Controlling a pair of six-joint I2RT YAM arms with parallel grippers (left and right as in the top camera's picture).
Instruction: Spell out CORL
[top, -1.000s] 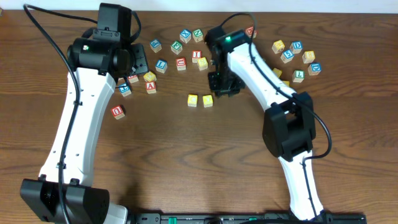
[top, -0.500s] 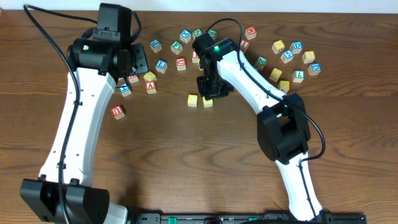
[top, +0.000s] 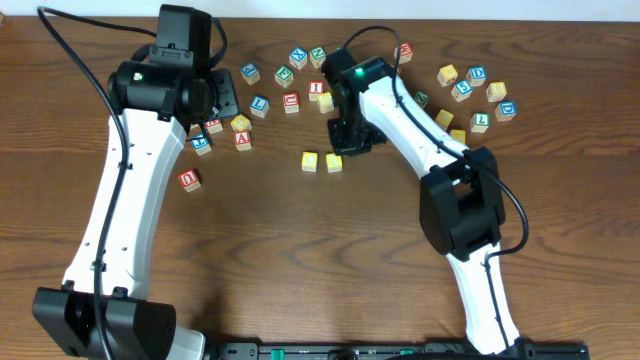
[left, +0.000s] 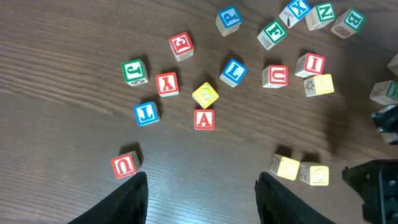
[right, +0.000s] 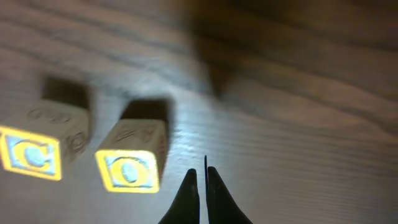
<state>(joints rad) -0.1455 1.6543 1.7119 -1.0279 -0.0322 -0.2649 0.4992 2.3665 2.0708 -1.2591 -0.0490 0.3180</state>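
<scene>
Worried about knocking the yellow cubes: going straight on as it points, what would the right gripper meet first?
Probably bare table, beside the O cube; the shut right gripper points past that cube, not at it. Depth is unclear.

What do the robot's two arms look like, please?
The left arm and right arm both have white tubular links between bulky black joint housings, each with a small green light and a loose black cable looping beside it. The jaws are black.

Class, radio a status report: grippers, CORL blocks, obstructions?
Left gripper open, empty. Right gripper shut, empty, by O block. C block alongside, gap between. Blue L block among red-lettered cubes.
</scene>
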